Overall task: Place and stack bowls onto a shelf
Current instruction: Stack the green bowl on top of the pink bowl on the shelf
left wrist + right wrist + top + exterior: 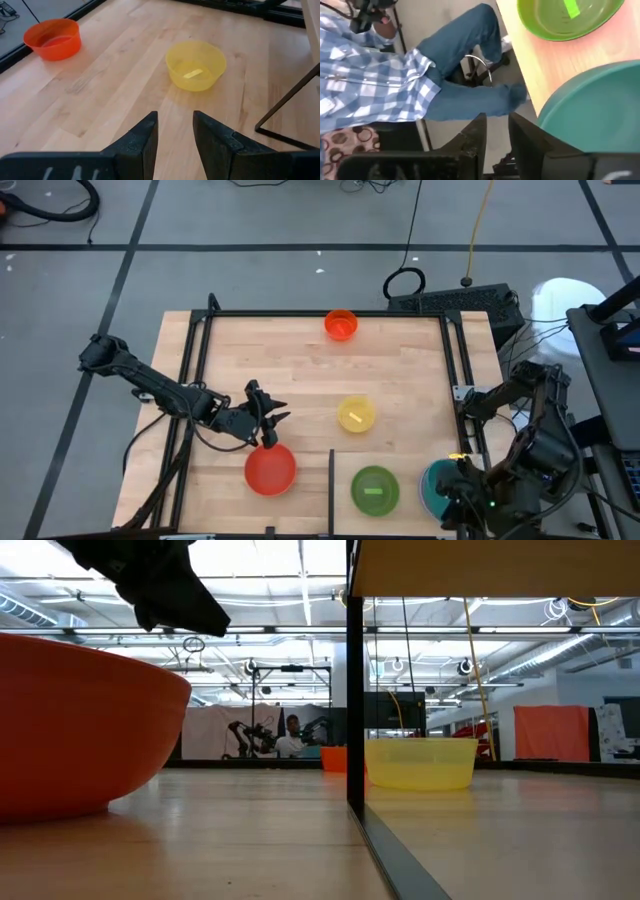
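My left gripper (268, 418) hangs open and empty just above the far rim of the red bowl (270, 469), which sits upright on the table; the gripper also shows in the low view (160, 585). The yellow bowl (195, 65) and the orange bowl (53, 38) stand on the table farther off. The green bowl (375, 489) and the teal bowl (600, 115) sit on the raised pale shelf (408, 462) at the near right. My right gripper (496, 132), its fingers a little apart and empty, is at the teal bowl's near rim. My right gripper has one finger (527, 137) close beside the outside of the teal bowl's rim (542, 117); I cannot tell whether it touches. Nothing lies between its fingers.
The shelf's dark upright (353, 690) stands between the red bowl and the yellow bowl (420, 762). A dark frame (320, 314) runs around the tabletop. A person in a checked shirt and jeans (395, 75) sits just beyond the table's near edge.
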Controlling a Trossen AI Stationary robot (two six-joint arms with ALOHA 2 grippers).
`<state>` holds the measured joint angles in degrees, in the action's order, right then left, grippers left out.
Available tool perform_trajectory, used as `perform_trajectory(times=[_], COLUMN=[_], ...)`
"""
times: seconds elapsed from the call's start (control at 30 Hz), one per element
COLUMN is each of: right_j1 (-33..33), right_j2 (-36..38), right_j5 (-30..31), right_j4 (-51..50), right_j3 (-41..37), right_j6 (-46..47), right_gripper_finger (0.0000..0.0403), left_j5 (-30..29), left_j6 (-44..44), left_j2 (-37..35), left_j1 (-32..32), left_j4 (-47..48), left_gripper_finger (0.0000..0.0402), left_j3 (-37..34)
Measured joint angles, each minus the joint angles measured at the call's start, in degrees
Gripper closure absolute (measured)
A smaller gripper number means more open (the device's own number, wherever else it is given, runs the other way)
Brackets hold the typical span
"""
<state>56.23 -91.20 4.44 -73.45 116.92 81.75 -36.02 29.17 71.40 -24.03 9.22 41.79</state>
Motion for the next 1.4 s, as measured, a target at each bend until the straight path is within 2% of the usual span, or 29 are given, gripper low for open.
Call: perform_trajectory(times=[0.27,0.6,0.9,1.13,1.3,1.4], right_j1=[0.2,0.0,-0.4,-1.6,-0.9,-0.6], right_j2=[-0.6,-0.7,0.4,3.5,3.8,3.8], right_j5=[0.0,1.6,2.0,9.4,22.4,27.8], right_j4=[1.5,6.6,9.7,5.2,3.6,5.4], right_j3=[-5.0,-11.5,-11.9,-11.9,-12.3,-14.8], right_j6=[-1.0,-3.2,-3.2,-8.1,-15.7,-18.2], right_gripper_finger=[0.0399,0.0397,0.0399,0.0401,0.0401,0.0401], left_j5=[0.0,0.5,1.0,1.0,1.3,1.3], left_j6=[1.8,1.9,0.0,0.0,0.0,-0.4], left_j2=[-0.1,-0.1,-0.1,-0.1,-0.1,-0.1], left_j1=[0.0,-0.2,-0.5,-0.5,-0.6,-1.0], left_j4=[-2.6,-7.6,-9.7,-9.8,-9.8,-9.8], left_gripper_finger=[0.0275,0.0275,0.0275,0.0275,0.0275,0.0275], left_j3=[-3.4,-5.3,-5.3,-5.3,-5.3,-5.3])
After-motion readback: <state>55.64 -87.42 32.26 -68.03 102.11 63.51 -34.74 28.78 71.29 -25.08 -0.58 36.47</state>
